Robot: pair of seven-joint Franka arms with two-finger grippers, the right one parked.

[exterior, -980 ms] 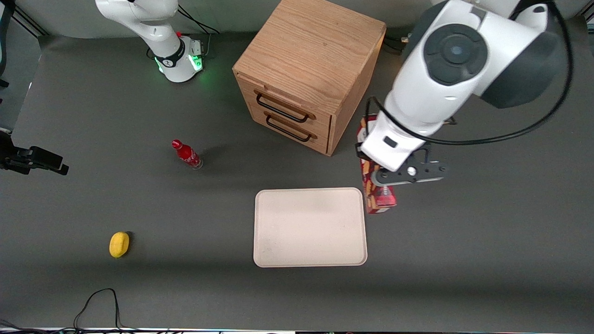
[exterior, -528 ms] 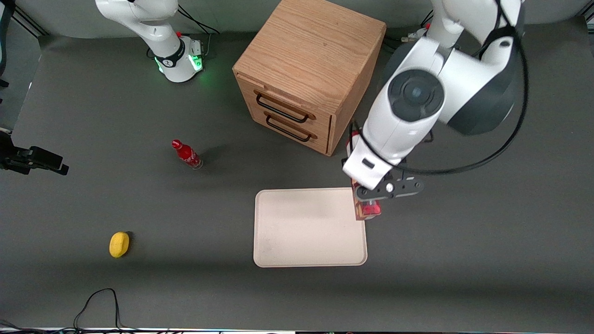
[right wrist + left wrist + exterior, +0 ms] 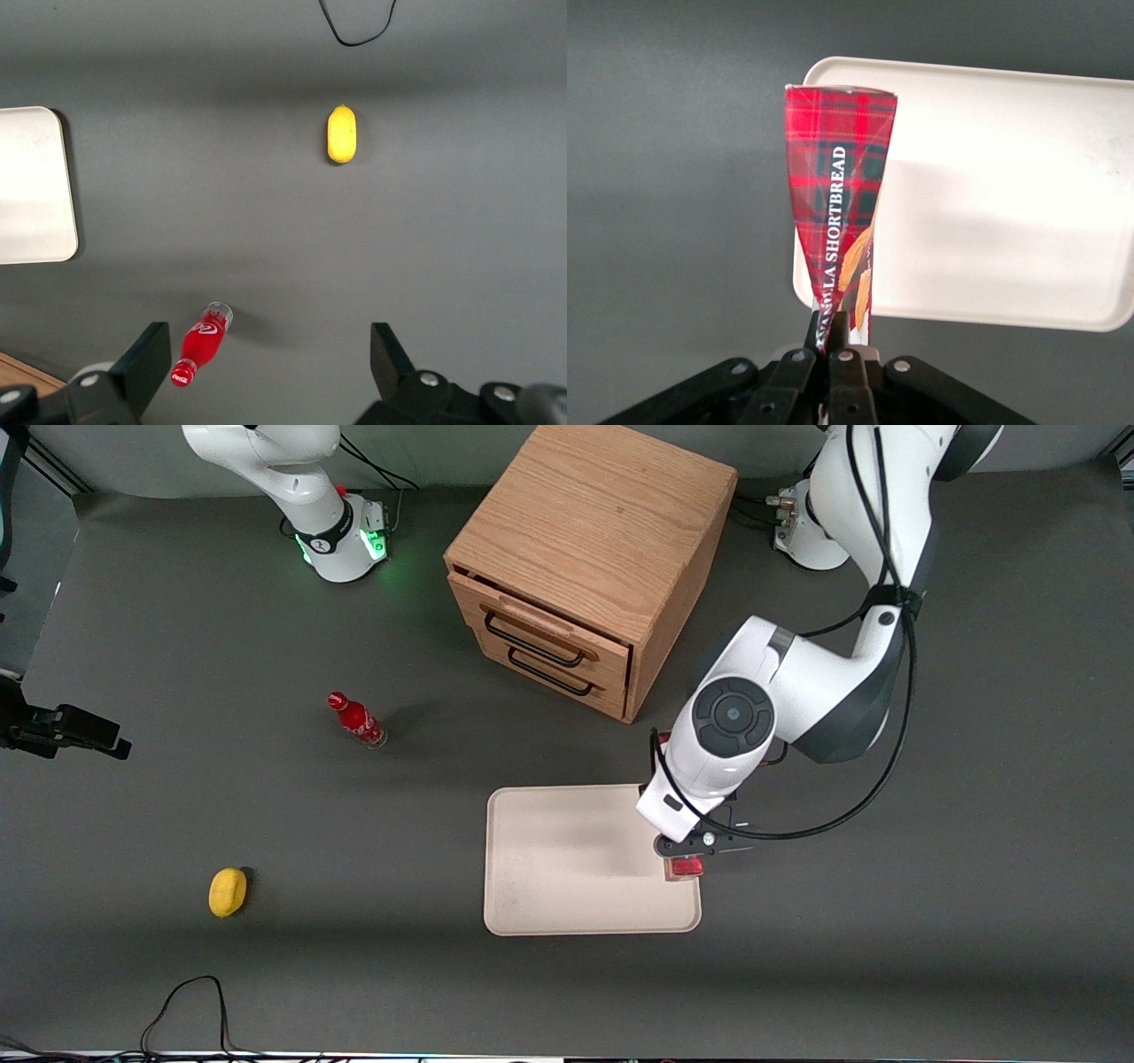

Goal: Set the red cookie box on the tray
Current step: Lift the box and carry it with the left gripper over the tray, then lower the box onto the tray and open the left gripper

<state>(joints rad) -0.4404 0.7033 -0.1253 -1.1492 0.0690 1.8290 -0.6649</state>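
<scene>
My left gripper is shut on the red cookie box and holds it by one end. In the front view the wrist covers most of the box, leaving only a small red end in sight. The left wrist view shows the gripper pinching the red plaid box, which points away from it and overlaps the rim of the tray. The cream-white tray lies flat on the table. The box hangs over the tray edge toward the working arm's end. The box does not touch the tray yet.
A wooden cabinet with two drawers stands farther from the front camera than the tray. A small red bottle and a yellow lemon-like object lie toward the parked arm's end. A black cable runs along the near table edge.
The left arm has carried the box from beside the cabinet toward the front camera and over the tray's edge, and the wrist now sits lower over it.
</scene>
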